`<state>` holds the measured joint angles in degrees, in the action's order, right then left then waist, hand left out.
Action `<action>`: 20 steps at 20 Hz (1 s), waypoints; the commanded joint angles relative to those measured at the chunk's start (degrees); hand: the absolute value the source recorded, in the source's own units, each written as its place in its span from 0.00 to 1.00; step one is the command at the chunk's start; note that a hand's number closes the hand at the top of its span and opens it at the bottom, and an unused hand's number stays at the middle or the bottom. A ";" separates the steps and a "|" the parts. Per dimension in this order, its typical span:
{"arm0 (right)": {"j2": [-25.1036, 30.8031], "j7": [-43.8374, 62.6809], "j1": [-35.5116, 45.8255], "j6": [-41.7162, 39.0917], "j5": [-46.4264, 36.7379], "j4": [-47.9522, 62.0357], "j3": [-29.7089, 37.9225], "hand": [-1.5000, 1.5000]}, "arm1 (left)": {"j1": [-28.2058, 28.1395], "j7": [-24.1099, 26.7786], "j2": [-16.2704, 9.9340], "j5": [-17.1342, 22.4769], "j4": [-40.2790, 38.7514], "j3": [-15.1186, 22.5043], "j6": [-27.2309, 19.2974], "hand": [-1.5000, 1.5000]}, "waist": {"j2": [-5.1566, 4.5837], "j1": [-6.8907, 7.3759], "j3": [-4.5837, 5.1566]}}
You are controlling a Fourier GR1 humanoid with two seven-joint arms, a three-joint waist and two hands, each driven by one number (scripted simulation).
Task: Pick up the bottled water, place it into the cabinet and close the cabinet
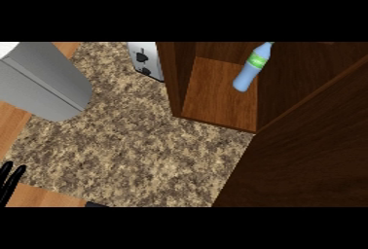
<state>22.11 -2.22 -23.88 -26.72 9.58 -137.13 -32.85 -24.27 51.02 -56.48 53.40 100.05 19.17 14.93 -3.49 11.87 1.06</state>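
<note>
One bottled water (252, 67) inside cabinet (215, 92); left hand (10, 181) mostly cut off.

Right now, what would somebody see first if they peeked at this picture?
First comes the blue bottled water with its green label, leaning inside the dark wooden cabinet at the upper right. The cabinet door stands open and fills the lower right. After that, the speckled counter in the middle, a grey appliance at the upper left, and black fingers of the left hand at the lower left edge.
</note>
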 commanded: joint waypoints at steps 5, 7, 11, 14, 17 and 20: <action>-11.24 7.71 9.79 12.35 1.83 12.79 8.55 1.00 | -0.17 0.36 0.61 1.27 -0.16 -0.35 1.91 0.00 | -0.07 -0.82 -0.45; -13.06 10.13 14.56 14.21 2.02 15.57 10.83 1.00 | 0.23 -0.54 -0.43 2.11 -0.50 -0.91 3.14 0.00 | 0.17 -1.19 -0.48; -15.68 13.59 25.28 16.60 1.46 24.96 15.44 1.00 | 0.09 -1.23 -0.44 1.30 -0.70 -0.08 3.86 0.00 | 0.38 -0.57 -0.60; -18.23 16.43 35.26 19.41 1.23 32.23 19.12 1.00 | 0.62 -1.18 0.23 1.51 -0.28 -0.27 3.82 0.00 | 0.86 -0.97 -0.72; -20.33 19.94 45.73 21.72 1.18 40.28 21.69 1.00 | 0.96 -2.18 -0.52 2.39 -0.06 -0.97 4.29 0.00 | 1.30 -1.91 -0.82; -21.37 21.39 56.60 22.39 1.64 49.65 24.81 1.00 | 1.38 -2.61 0.09 3.09 -1.12 -1.87 3.18 0.00 | 1.60 -3.33 -0.91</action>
